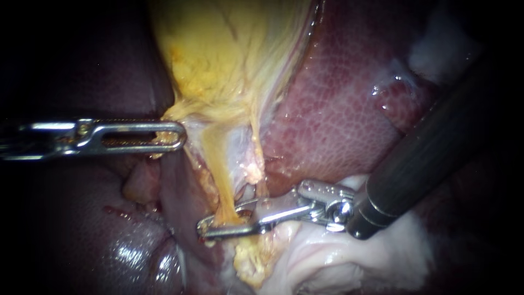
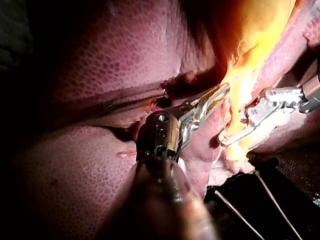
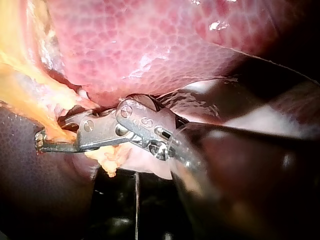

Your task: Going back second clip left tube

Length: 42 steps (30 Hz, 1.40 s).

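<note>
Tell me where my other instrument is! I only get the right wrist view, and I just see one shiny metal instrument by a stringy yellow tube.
Observer: In the endoscope view the slender silver left instrument reaches in from the left, apart from your right instrument, at the lower edge of the big pale-yellow gallbladder.
Operator: Is it holding anything?
Observer: Its jaws look shut on that gallbladder's edge.
Operator: Where does my tube go?
Observer: The thin yellow left tube runs from between your open jaws up to the gallbladder.
</note>
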{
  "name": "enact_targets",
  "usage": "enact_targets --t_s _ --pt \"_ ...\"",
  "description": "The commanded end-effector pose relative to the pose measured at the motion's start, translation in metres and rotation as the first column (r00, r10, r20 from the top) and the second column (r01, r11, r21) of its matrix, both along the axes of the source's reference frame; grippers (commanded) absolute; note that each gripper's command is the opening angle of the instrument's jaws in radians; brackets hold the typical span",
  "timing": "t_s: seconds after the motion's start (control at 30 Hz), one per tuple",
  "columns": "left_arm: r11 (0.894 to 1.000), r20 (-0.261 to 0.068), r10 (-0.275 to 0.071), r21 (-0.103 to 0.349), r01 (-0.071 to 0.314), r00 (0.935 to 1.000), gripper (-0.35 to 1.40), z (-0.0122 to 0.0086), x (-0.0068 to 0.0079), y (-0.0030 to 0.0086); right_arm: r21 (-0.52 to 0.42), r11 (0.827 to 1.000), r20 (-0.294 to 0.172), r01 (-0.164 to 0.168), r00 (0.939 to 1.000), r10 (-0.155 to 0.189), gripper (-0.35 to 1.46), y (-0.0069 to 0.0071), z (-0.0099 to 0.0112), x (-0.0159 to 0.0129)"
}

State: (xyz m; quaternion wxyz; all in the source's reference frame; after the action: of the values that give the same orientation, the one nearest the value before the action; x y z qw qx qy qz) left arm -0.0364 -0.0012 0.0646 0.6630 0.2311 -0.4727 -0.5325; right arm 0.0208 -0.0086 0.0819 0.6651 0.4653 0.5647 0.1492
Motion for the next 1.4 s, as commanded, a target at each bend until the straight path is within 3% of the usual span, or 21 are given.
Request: enact_targets --t_s 0.03,0.27,0.3,0.37,0.5,0.6,0.7,0.83,1.17,1.4 --pt "1.0 0.0 0.0 0.0 0.0 1.0 -0.35 -0.0001 0.0 0.0 0.0 1.0 0.0 0.0 1.0 0.0 -0.35 0.0 0.0 0.0" --pt "1.0 0.002 0.002 0.002 -0.002 1.0 -0.35 -0.0004 0.0004 0.0002 0.001 1.0 -0.001 0.0 1.0 0.0 -0.35 0.0001 -0.0001 0.0" --pt "1.0 0.002 0.002 0.003 -0.002 1.0 -0.35 -0.0005 0.0005 0.0002 0.001 1.0 -0.001 0.0 1.0 0.0 -0.15 0.0001 -0.0001 0.0" --pt "1.0 0.003 0.003 0.003 -0.003 1.0 -0.35 -0.0006 0.0007 0.0002 -0.004 0.999 0.018 -0.032 0.9993 0.032 0.3 0.0005 -0.0003 -0.0001" --pt "1.0 0.003 0.003 0.004 -0.003 1.0 -0.35 -0.0007 0.0008 0.0002 -0.04 0.995 0.04 -0.095 0.9946 0.096 0.54 0.002 -0.0006 -0.0003" --pt "1.0 0.003 0.003 0.004 -0.003 1.0 -0.35 -0.0009 0.0008 0.0001 -0.07 0.986 0.054 -0.154 0.9859 0.158 0.6 0.0037 -0.0009 -0.0007" --pt "1.0 0.003 0.003 0.004 -0.003 1.0 -0.35 -0.001 0.0009 0.0 -0.081 0.981 0.055 -0.176 0.982 0.181 0.6 0.0051 -0.0014 -0.0018" --pt "1.0 0.003 0.003 0.004 -0.003 1.0 -0.35 -0.001 0.001 0.0 -0.084 0.979 0.059 -0.184 0.9801 0.19 0.6 0.0058 -0.002 -0.0034" --pt "1.0 0.005 0.006 0.005 -0.006 1.0 -0.35 -0.0012 0.0014 0.0001 -0.099 0.981 0.038 -0.169 0.9841 0.173 0.6 0.006 -0.0042 -0.0085" --pt "1.0 0.005 0.006 0.006 -0.006 1.0 -0.35 -0.0013 0.0015 0.0003 -0.171 0.963 0.031 -0.21 0.9755 0.218 0.6 0.0094 -0.0095 -0.013"
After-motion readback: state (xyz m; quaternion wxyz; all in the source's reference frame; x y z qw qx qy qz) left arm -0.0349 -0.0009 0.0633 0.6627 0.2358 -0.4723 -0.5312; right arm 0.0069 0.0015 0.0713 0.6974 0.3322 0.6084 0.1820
